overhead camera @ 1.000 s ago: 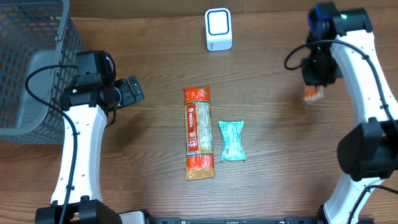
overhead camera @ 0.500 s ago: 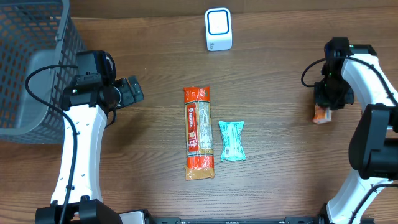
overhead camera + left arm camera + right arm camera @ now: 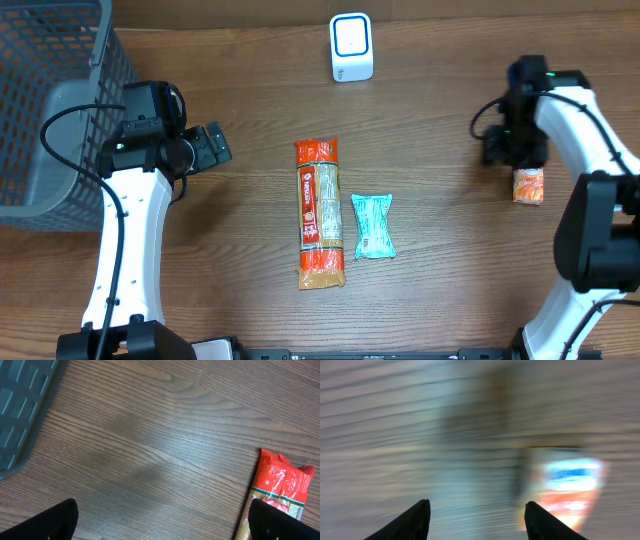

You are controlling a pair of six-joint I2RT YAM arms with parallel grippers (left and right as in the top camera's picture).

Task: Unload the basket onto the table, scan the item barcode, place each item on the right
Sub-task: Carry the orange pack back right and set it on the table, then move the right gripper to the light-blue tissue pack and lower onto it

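A small orange packet (image 3: 528, 186) lies on the wooden table at the right. In the blurred right wrist view the orange packet (image 3: 565, 485) sits just right of the gap. My right gripper (image 3: 508, 148) hovers just behind it, open, with nothing between its fingers (image 3: 415, 522). The white barcode scanner (image 3: 351, 47) stands at the back centre. My left gripper (image 3: 213, 146) is open over bare wood at the left; its fingers (image 3: 55, 520) hold nothing.
A long red-and-tan pasta packet (image 3: 320, 213) and a teal packet (image 3: 373, 226) lie side by side mid-table. The pasta packet (image 3: 280, 485) shows at the right of the left wrist view. A grey mesh basket (image 3: 50, 100) stands at the far left.
My right gripper carried the orange packet down toward the near right, opened and let it go on the table, then drew back a little. The left arm has not moved.
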